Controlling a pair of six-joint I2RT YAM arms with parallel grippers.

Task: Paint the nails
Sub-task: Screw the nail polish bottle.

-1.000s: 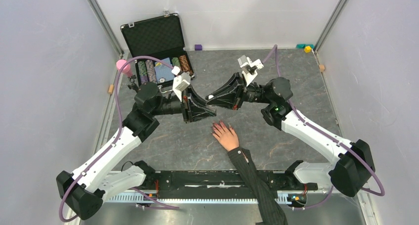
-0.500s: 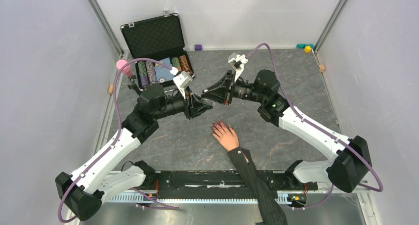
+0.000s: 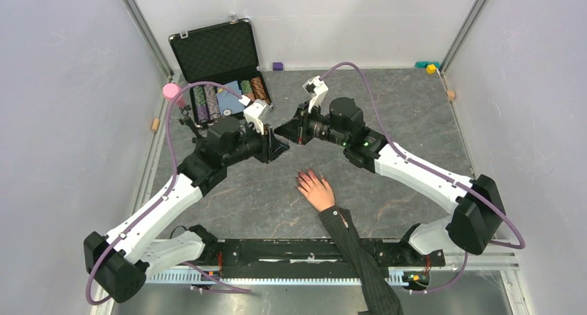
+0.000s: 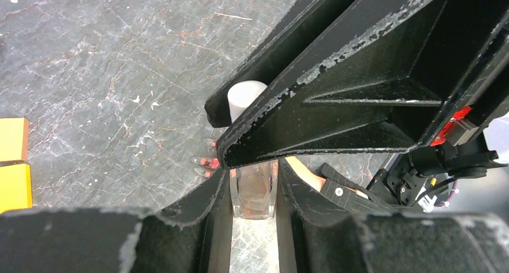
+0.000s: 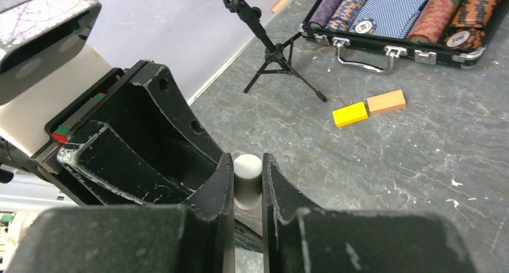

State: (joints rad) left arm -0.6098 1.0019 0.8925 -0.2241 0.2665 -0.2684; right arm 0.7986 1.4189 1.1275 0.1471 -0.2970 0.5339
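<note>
Nails, reddish-pink and glossy, tip a pale hand lying flat on the table near the bottle, on its side toward the arm bases. At the bottle, the left gripper clamps the clear body and the right gripper pinches narrowly on the white cap. Judged small, hard, slick and part of a living hand, the nails admit no grasp, only light brush strokes; any hold belongs on the cap.
</note>
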